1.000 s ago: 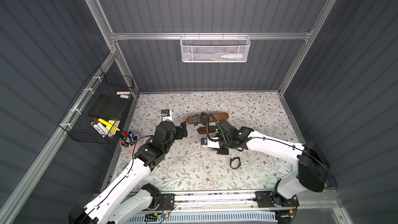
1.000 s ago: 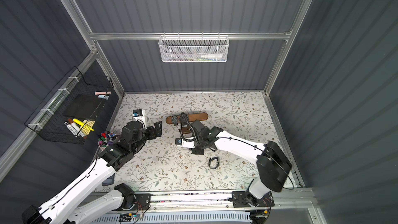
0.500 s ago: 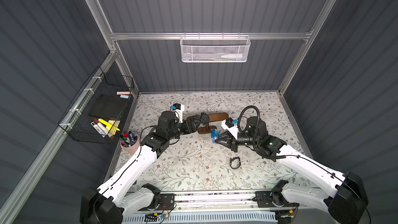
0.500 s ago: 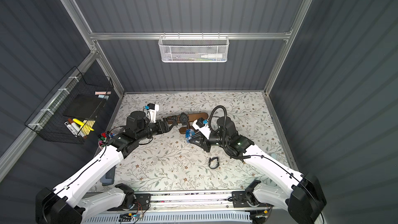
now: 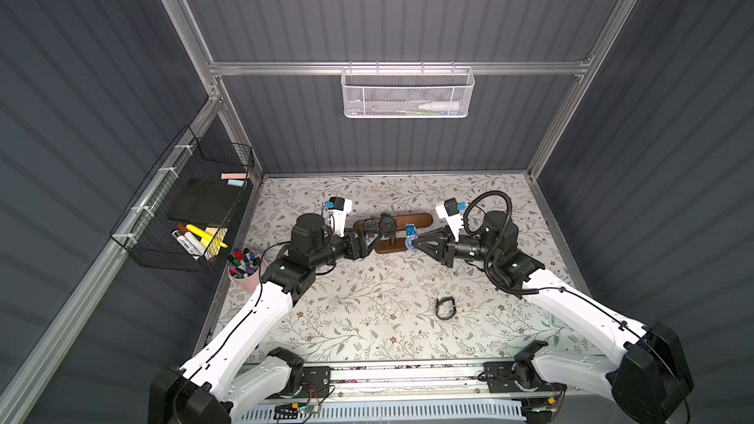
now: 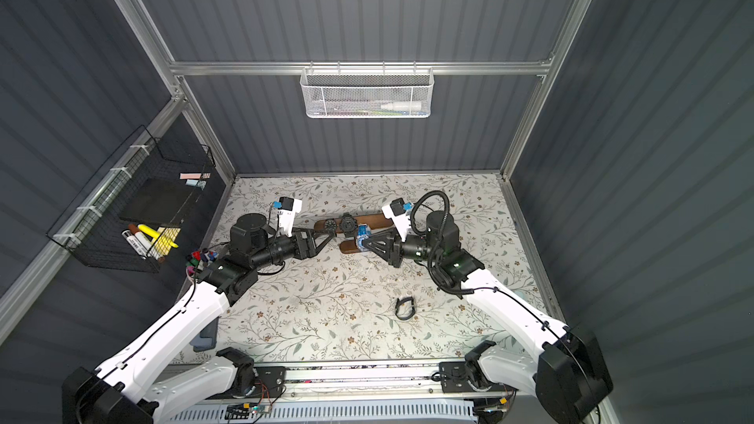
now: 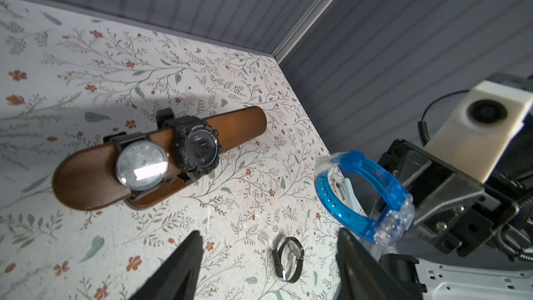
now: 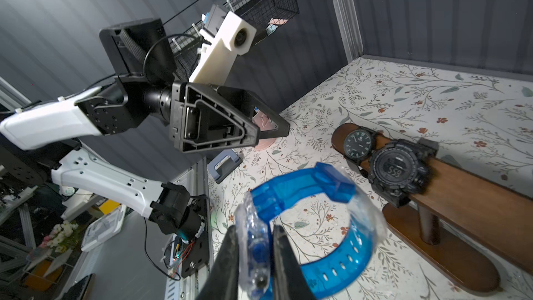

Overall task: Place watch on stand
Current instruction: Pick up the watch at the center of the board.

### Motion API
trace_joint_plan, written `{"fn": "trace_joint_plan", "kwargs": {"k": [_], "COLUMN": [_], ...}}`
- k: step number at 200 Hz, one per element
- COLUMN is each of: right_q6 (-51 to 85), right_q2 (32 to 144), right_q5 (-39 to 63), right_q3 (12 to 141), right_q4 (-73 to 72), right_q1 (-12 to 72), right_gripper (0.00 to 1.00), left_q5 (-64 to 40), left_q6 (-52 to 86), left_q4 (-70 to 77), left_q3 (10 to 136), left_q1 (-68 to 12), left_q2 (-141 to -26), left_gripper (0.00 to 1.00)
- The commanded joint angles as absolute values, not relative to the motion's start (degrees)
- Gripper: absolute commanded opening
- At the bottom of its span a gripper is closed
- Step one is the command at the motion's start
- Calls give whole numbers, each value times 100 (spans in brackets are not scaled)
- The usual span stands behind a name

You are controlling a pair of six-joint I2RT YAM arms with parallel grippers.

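Two watches on stand: a dial watch (image 7: 141, 165) and a black watch (image 7: 199, 151) sat side by side around the bar, left of its middle, faces upward.
Stand (image 5: 418, 220) (image 6: 377, 220): stood upright at the back middle of the bench (image 5: 367, 320). Its long bar ran left to right, with the bare right end a little farther back.
Blue watch (image 7: 375, 171) (image 8: 331, 279): was held in the air just in front of the stand, clear of bar and bench. The case was at the gripper and the strap curled into a loop reaching toward the left arm. Clear film covered part of it.
Right gripper (image 8: 256, 235) (image 5: 412, 240): was clamped on the blue watch's case.
Right arm: reached in from the front right corner, wrist about level, gripper pointing left along the stand's front.
Left gripper (image 7: 268, 239) (image 5: 379, 234): had its jaws apart, with nothing between them.
Left arm: reached in from the front left corner, wrist about level. Its gripper pointed right, facing the other one, tips near but not touching.
Loose watch (image 5: 445, 307) (image 6: 404, 308): lay dark on the bench toward the front, well apart from the stand.
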State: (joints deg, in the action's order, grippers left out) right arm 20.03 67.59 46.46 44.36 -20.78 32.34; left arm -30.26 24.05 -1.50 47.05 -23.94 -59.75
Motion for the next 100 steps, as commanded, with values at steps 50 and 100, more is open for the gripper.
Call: {"fn": "trace_joint_plan", "kwargs": {"k": [50,100], "right_q6": [3946,4930], "right_q2": [7438,8031], "right_q5": [5021,5159], "right_q3": [4707,4860], "right_q4": [-3203,-4091], "right_q1": [3118,3118], "right_gripper": [0,0], "left_q5": [-2745,-2287], "left_q6": [-818,-2614], "left_q4": [797,1550], "left_q3": [4306,3837], "left_q1": [-2598,-3004], "left_q2": [-5441,-5559], "left_gripper": [64,58]}}
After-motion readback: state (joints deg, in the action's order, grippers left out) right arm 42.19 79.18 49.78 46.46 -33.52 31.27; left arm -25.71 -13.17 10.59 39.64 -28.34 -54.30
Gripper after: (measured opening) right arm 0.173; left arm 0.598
